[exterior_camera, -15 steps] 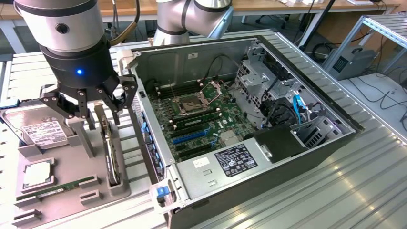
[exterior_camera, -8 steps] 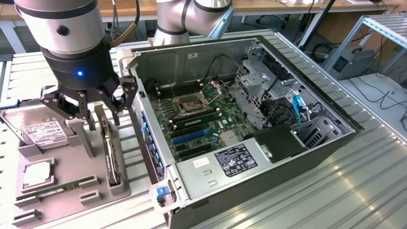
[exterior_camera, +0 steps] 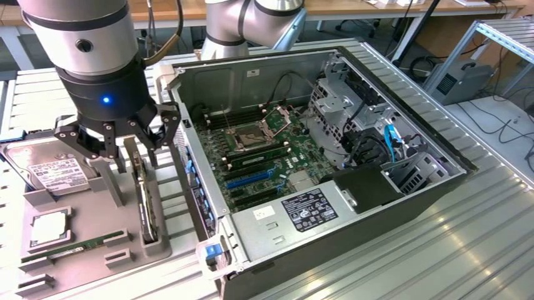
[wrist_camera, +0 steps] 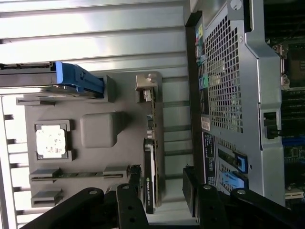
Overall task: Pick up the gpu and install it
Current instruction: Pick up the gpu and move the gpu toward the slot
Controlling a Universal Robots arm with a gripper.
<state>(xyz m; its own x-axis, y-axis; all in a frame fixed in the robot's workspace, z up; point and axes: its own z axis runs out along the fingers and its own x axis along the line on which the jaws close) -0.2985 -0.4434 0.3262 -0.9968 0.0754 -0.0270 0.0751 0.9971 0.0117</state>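
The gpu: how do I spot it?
Find the open computer case; beside it, on the exterior view's left, sits a grey tray of parts. The gpu stands on edge in the tray's slot nearest the case, under the open gripper. It is a thin black card, unlike the green memory stick and the boxy silver hard drive.

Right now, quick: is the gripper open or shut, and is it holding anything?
Gripper: open, holding nothing; its fingers stand on either side of the gpu, which sits on edge in the gray holder.
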